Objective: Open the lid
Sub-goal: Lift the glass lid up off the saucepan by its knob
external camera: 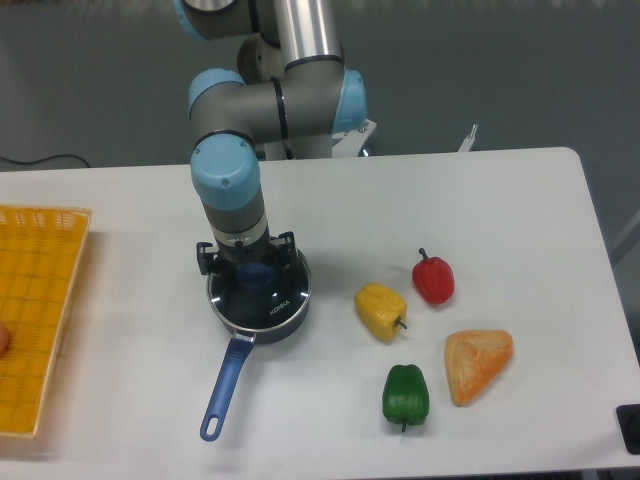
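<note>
The gripper (pixel 252 266) is set straight down over the saucepan (pixel 258 300), centred on the blue knob (pixel 256 274) of the lid (pixel 268 296), presumably because the knob is the one proud grip point on the glass. The lid is seen seated on the pan, left of centre on the desk (pixel 480 200). The fingers are placed either side of the knob; whether it is actually pinched cannot be told from here. A straight upward lift looks unobstructed. To the right, well apart, a yellow pepper (pixel 381 311), red pepper (pixel 433 279), green pepper (pixel 405 395) and a bread wedge (pixel 477 363) are noted; a yellow basket (pixel 40 300) is seen at the far left.
</note>
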